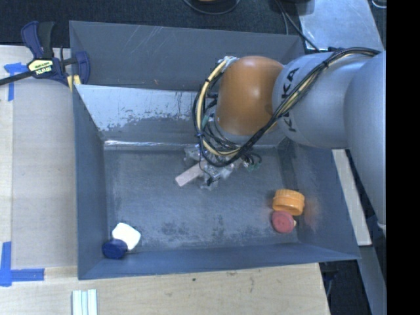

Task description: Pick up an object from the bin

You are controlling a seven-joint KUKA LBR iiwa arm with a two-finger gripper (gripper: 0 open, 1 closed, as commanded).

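Working low at the middle of the bin [88, 195] floor, toward the back wall, with the gripper [209, 172] down at a pale tan flat strip [187, 177] jutting leftward. Not being able to tell, beneath the wrist's orange cover and cables, whether clamped on it, spread or merely beside it, so judging the grasp unconfirmed and the lift not yet done. Leaving an orange cap [289, 201] touching a red disc [283, 223] at front right and a white lump [128, 233] against a blue piece [113, 249] at front left, well apart, with bare scuffed metal all around.
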